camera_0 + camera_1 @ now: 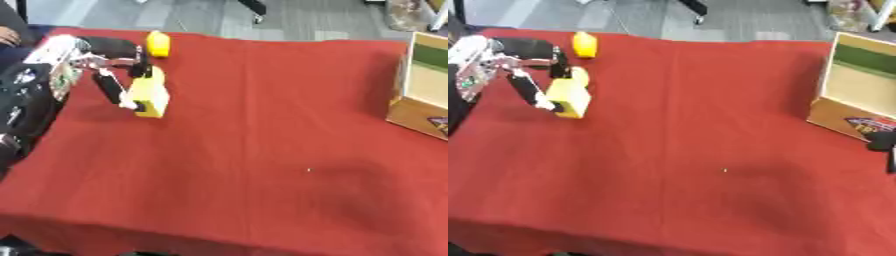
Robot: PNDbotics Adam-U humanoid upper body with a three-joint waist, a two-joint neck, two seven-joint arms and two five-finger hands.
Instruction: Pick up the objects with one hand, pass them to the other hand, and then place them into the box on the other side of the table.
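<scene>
A yellow block (pixel 150 95) with a separate round yellow object behind it sits at the table's far left. My left hand (pixel 109 86) comes in from the left edge. One dark finger lies along the block's left side and another finger (pixel 138 65) stands behind its top, so the block is pinched between them. I cannot tell whether the block rests on the cloth or hangs just above it. A third, smaller yellow object (pixel 157 44) lies behind it near the far edge. The open cardboard box (pixel 855 95) stands at the right edge. A dark part of my right hand (pixel 881 141) shows just below the box.
A red cloth (pixel 262 125) covers the whole table, with a broad bare stretch between the block and the box. A tiny white speck (pixel 308 170) lies near the middle. A grey floor runs beyond the far edge.
</scene>
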